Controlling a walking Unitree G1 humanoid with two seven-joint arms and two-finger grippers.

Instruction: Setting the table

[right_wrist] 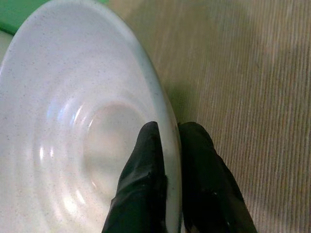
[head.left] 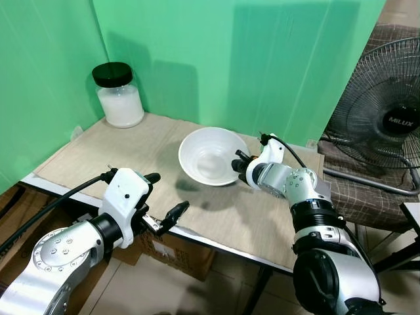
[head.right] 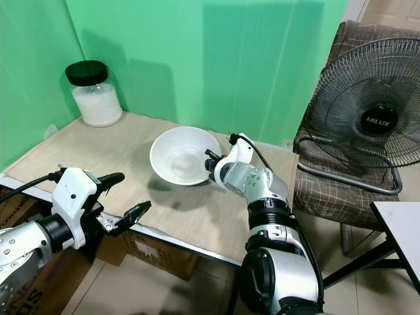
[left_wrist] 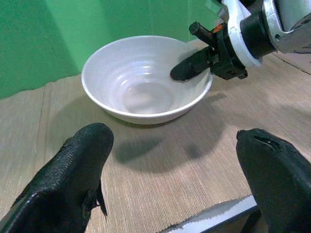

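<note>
Left gripper (head.left: 162, 199): nearest the head camera, poised over the near edge of the table with its two black fingers spread wide and nothing between them; its wrist camera looks across the mat at the bowl, so I judge it is waiting in reserve, not working.
Right gripper (right_wrist: 167, 160): at the bowl's right-hand rim, fingers pinched on the wall, one inside and one outside (the wrist view shows the rim running between them). A rim pinch suits a wide bowl that the fingers could not span.
White bowl (head.left: 210, 156): empty, ribbed inside, on or just above the tan mat right of centre. It appears tipped slightly and throws a shadow on its near side, which suggests it is being carried or just set down; I cannot tell whether its base touches.
Table mat (head.left: 98, 154): tan woven covering over most of the table top, presumably the place setting's ground.
Glass jar (head.left: 119, 96): black lid, white contents, upright in the far left corner against the green backdrop, well apart from the bowl.
Standing fan (head.left: 387, 125): beside the table on the robot's right, in front of a chair, clear of the working arm.
Risk: a one-sided rim grip lets a bowl swing or slip; level lowering is advised.
</note>
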